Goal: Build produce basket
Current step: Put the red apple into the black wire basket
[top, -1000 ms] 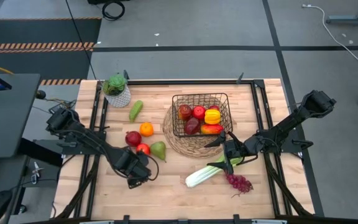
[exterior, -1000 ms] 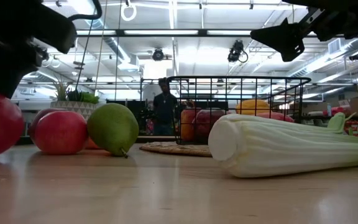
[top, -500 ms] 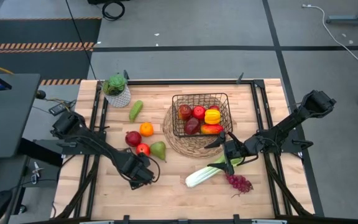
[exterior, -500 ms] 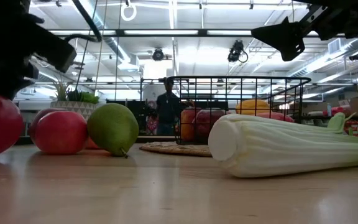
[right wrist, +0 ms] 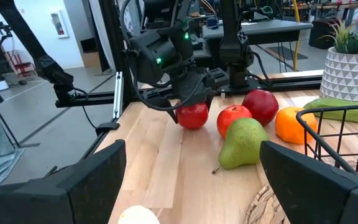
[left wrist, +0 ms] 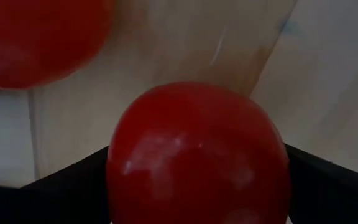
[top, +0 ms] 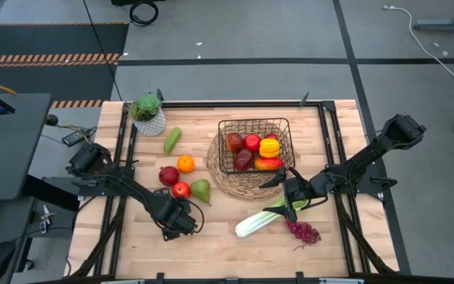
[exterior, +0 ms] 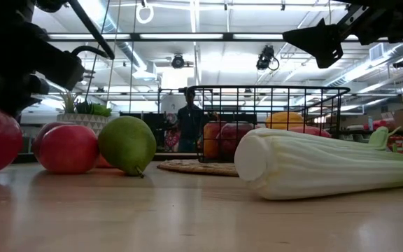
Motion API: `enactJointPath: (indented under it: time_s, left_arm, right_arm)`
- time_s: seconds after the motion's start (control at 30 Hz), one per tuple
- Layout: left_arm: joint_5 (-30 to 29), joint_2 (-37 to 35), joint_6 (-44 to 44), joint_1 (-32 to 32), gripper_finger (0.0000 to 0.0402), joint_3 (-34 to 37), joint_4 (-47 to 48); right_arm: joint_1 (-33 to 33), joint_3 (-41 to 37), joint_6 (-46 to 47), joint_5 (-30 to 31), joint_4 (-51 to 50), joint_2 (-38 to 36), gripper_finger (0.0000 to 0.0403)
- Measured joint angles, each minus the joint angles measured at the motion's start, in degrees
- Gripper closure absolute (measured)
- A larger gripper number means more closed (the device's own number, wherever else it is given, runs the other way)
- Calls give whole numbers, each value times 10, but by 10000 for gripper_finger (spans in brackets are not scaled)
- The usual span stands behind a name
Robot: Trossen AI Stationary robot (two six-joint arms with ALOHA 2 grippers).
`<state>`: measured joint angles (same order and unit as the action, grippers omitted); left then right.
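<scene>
Red apple [left wrist: 197, 155] between left claw [top: 181, 222] fingers

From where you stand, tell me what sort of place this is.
Probably a robotics lab or workshop: a wooden table framed by black rails, open ceiling strip lights, and workbenches with equipment behind.

No text, label, brand or number can be read in any view. A small red and white sign hangs on the far wall in the right wrist view, but its marks are too small to make out.
</scene>
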<state>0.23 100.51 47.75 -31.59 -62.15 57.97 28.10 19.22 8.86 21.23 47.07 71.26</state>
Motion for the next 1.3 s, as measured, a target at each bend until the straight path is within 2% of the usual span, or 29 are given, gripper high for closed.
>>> enactJointPath:
  time_s: [0.13,0.27,0.47,0.6,0.77,0.93,1.07,1.23,1.3]
  left_arm:
    - [0,0,-31,0,61,0,12]
    - [1,0,-51,0,64,-4,48]
    - [-9,0,-99,22,62,-74,129]
    - [-78,0,-136,39,64,-158,177]
    - [-236,0,-210,44,57,-265,192]
    - [-351,0,-364,44,53,-323,178]
    - [-409,0,-545,47,53,-333,155]
    - [-433,0,-823,64,52,-333,131]
    - [-436,0,-896,72,51,-333,114]
  right_arm:
    - [0,0,0,0,0,0,30]
    - [0,0,0,0,0,0,30]
    - [0,0,-2,0,0,0,30]
    - [0,0,-2,0,-1,0,30]
    - [0,0,-2,1,-9,0,30]
    - [0,0,0,1,-10,0,30]
    - [0,0,3,1,-10,0,30]
    - [-1,0,1,1,-11,0,30]
    - [-1,0,1,0,-23,0,30]
